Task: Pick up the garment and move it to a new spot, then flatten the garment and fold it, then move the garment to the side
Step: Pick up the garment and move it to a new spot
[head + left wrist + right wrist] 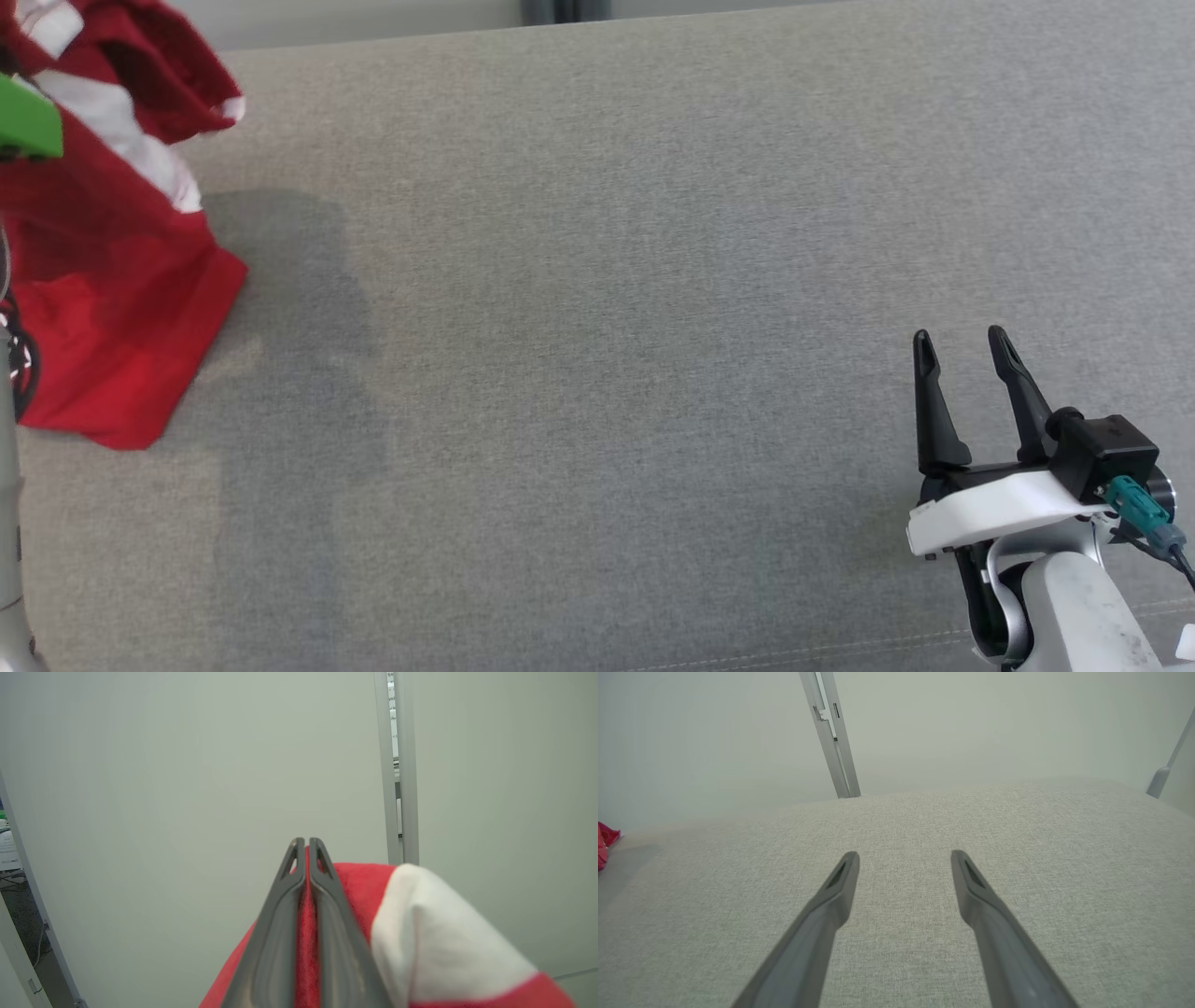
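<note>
Right gripper [960, 338] sits nearest in the head view, at lower right: two long matte-black tapered fingers rising from a glossy white wrist shell, with a teal connector [1134, 499] on its outer side. The fingers stand apart with nothing between them. Beneath lies the grey surface [597, 327], a flat woven cloth with a fine, even weave and a stitched seam near the bottom edge. The garment [112, 327] is at the far upper left: soft red fabric with white bands, bunched and hanging in loose folds down to a pointed lower corner. It casts a broad soft shadow on the weave to its right. Whether that corner touches the cloth cannot be told from this angle. A bright green hard-edged piece [23, 121] overlaps the garment at the left edge. In the left wrist view, the left gripper [306, 847] has its dark grey ribbed fingers pressed together on a thin red fold of the garment [359, 882]. A rounded white band bulges just right of them, and a smooth pale wall [163, 788] and a grey metal post [397, 765] stand behind. In the right wrist view, the right gripper [904, 856] shows its fingers spread wide over bare weave, with a scrap of red garment [605, 842] at the far left edge, well apart.
</note>
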